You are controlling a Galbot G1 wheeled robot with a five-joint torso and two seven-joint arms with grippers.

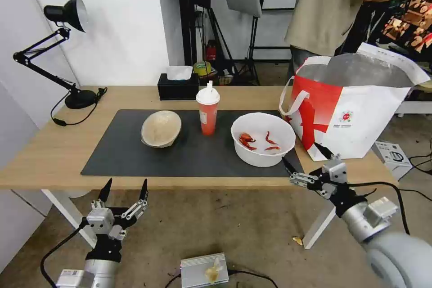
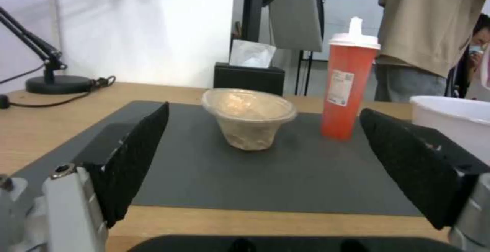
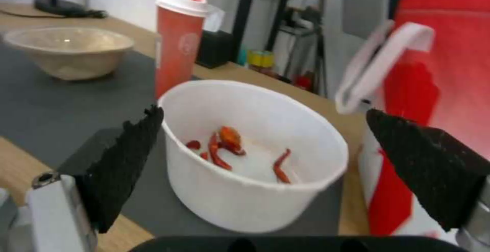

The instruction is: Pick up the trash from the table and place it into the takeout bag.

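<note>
Head view: right hand [image 1: 308, 163], fingers spread, lower right, just beside the white bowl [image 1: 263, 138]; left hand [image 1: 124, 189], spread, lower left, below the desk [image 1: 45, 153] edge.

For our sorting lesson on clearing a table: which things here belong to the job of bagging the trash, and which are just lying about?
Job:
white bowl with chili scraps
red cup
beige bowl
takeout bag
table
right gripper, open by the white bowl
left gripper, open at the table's near edge

Lying about:
tissue box
lamp
</note>
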